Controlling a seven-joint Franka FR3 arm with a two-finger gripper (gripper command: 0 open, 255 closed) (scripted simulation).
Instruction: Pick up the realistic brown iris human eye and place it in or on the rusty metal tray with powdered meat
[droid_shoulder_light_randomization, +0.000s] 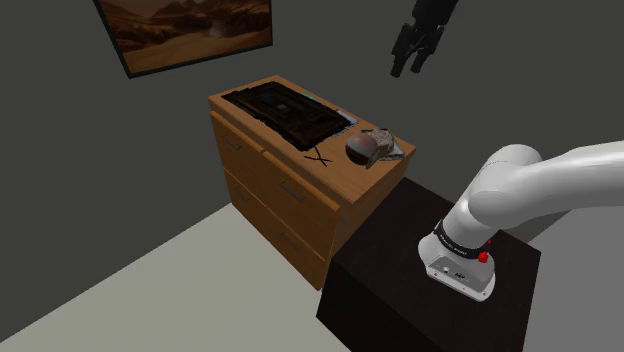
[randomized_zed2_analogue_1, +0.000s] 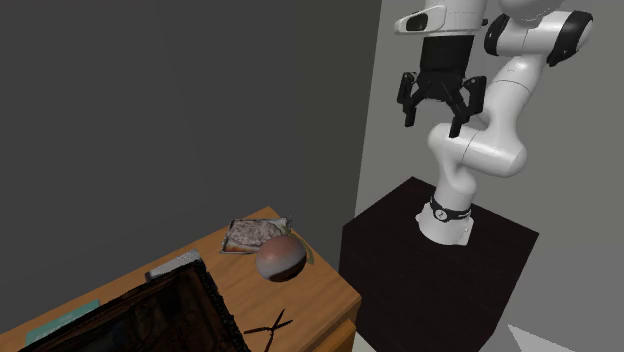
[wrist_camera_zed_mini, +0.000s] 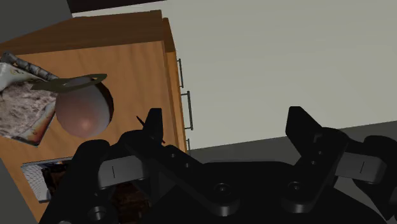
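I have the gripper hanging high in the air, above and off the edge of the wooden dresser, its fingers spread wide with nothing between them. The eye, a brownish-pink ball, sits on the dresser top just beside the rusty tray of powdered meat. Black scissors lie near the eye.

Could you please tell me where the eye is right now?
In the shoulder view, the eye rests atop the dresser at its right end, beside the tray.
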